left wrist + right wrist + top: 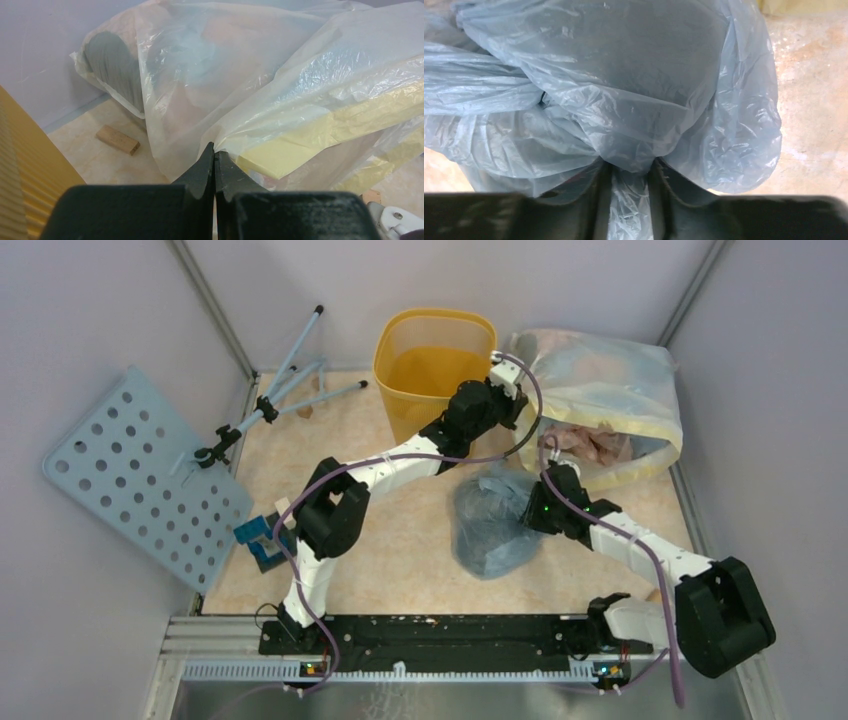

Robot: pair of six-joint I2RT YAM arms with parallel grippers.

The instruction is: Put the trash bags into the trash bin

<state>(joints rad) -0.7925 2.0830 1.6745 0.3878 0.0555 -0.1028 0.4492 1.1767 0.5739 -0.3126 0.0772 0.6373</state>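
1. pink film trash bags (590, 445) sit crumpled at the mouth of the whitish sack (325, 75), right of the trash bin (400, 390), not in it.
2. left gripper (214, 150) is pressed together against the sack film; can't tell if it pinches.
3. right gripper (629, 167) is slightly spread round a grey-blue bag (624, 90) fold; grip unclear.
4. bin looks bare, so the whole task is left.

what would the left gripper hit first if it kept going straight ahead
The big pale sack: its film already sits right at the tips of the shut left gripper, possibly pinched there.
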